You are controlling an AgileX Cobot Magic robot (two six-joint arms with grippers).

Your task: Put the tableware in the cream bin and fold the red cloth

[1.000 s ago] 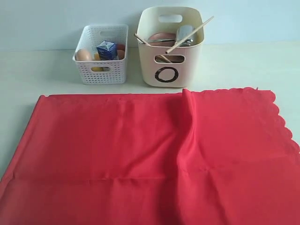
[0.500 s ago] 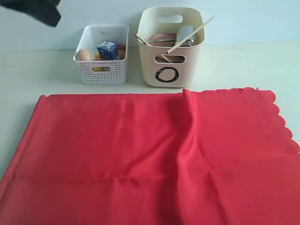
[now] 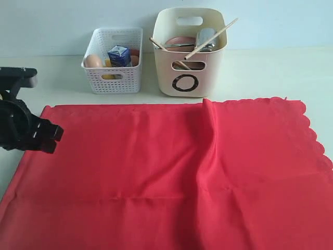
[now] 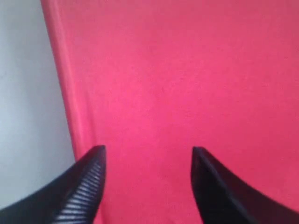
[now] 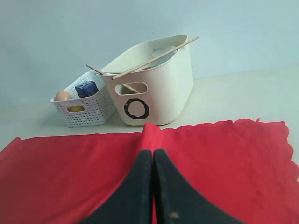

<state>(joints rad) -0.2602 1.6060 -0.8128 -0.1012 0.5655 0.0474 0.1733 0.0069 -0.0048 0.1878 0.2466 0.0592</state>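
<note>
The cloth (image 3: 171, 172) lies spread flat on the counter (image 3: 270, 67), not yet folded. The left hand (image 4: 147, 151) was out of the exterior view a second ago. It has now dropped to the cloth's left edge, fingers wide apart and empty, just above the fabric. The right hand (image 5: 153, 154) is pressed closed on nothing out of the exterior view. Behind, the bin (image 3: 205, 78) already holds the tableware (image 3: 206, 37), with chopsticks (image 3: 210, 39) sticking out, so folding looks about to start.
</note>
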